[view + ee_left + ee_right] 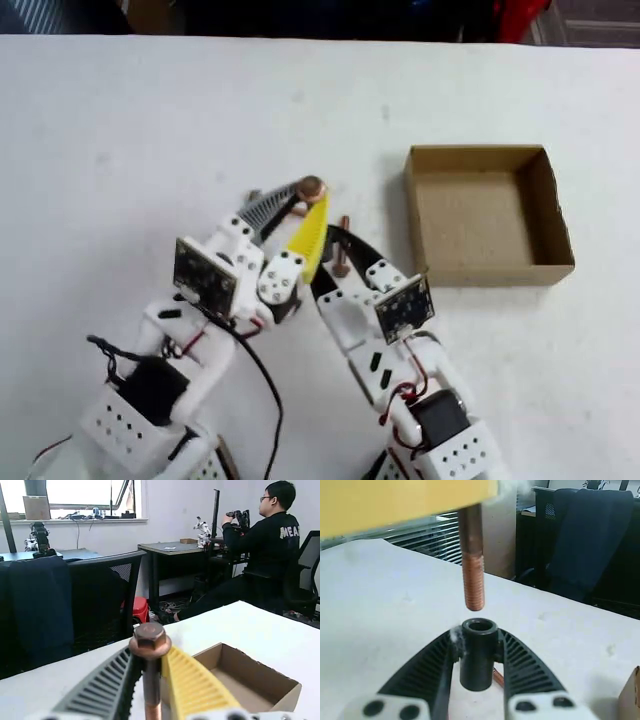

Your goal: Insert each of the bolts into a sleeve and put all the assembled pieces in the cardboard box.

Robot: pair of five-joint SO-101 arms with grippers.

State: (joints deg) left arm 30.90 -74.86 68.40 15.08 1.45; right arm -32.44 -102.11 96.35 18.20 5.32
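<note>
The left gripper (150, 656) clamps the copper bolt (149, 641) head up, threads hanging just above the open bore of the black sleeve (479, 652), which the right gripper (479, 647) pinches upright for straight insertion, near the cardboard box (497, 273).
</note>
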